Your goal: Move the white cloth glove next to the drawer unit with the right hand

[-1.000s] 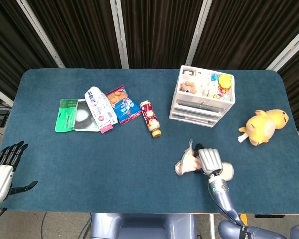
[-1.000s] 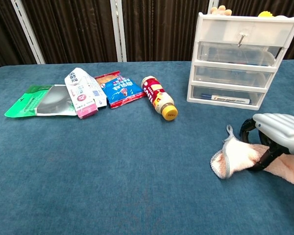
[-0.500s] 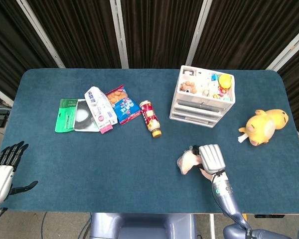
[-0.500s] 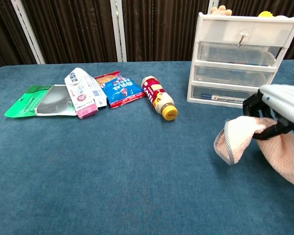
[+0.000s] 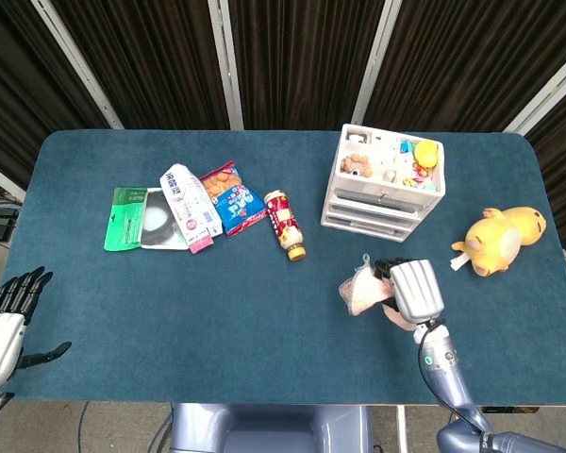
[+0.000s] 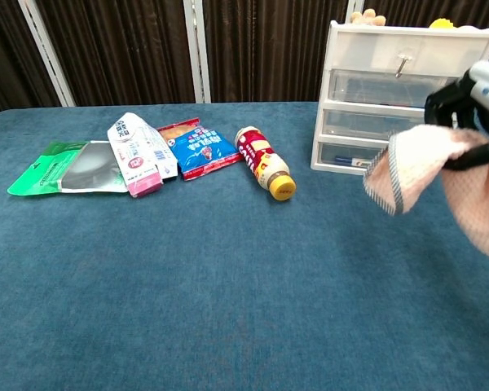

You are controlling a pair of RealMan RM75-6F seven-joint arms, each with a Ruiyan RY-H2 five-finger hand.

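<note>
Glove [image 5: 363,292] hangs gripped in the right hand [image 5: 415,291], above bare table [image 5: 264,311]. Drawers [image 5: 389,184] stand just beyond. No label reads clearly.

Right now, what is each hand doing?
Left hand: open, holding nothing.
Right hand: holding the white cloth glove above the table.

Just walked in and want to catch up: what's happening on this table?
The right robot hand holds the white cloth glove lifted above the table, in front of the drawer unit. It has not yet been set down. The left robot hand hangs open at the table's near left edge, holding nothing.
</note>
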